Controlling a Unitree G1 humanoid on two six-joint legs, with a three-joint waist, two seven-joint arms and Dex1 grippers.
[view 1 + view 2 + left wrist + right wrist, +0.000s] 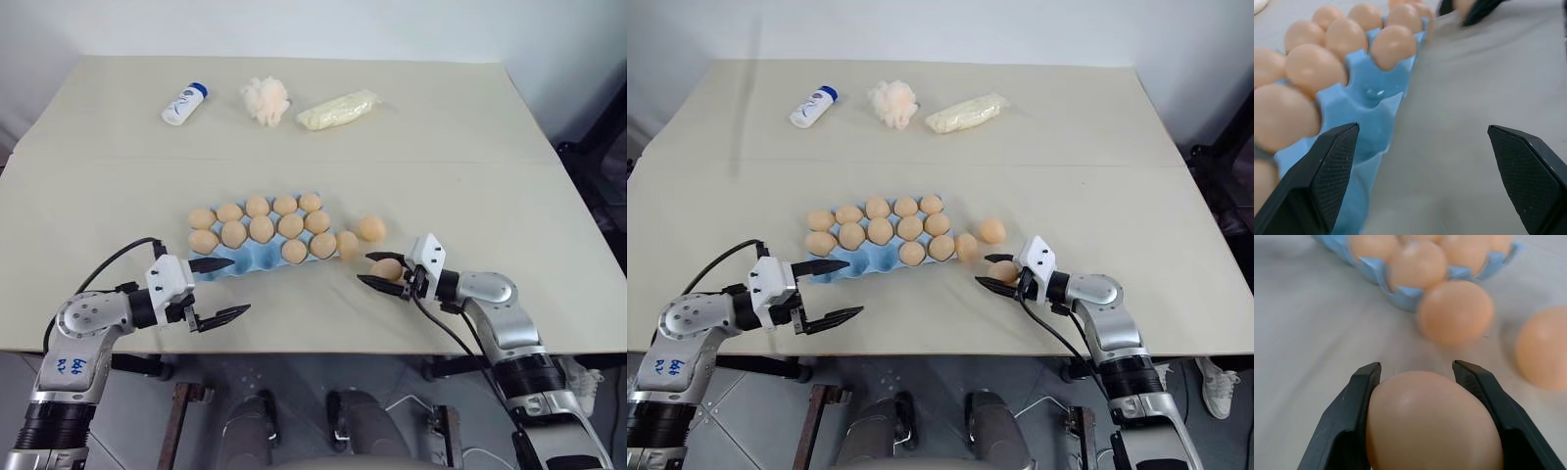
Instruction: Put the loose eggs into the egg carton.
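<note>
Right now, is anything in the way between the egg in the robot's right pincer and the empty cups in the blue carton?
Nothing blocks it. The right pincer grips a smooth pale orange egg. The light blue moulded egg carton has empty cups along its near row, across bare table. Two loose eggs lie by the carton's right end, beside that path.

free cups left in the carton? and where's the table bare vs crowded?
Free cups: near row of the egg carton, beside the open left gripper. Crowded: its right end, two loose eggs beside the right gripper closed on another. Bare: wide band between carton and the far bottle.
</note>
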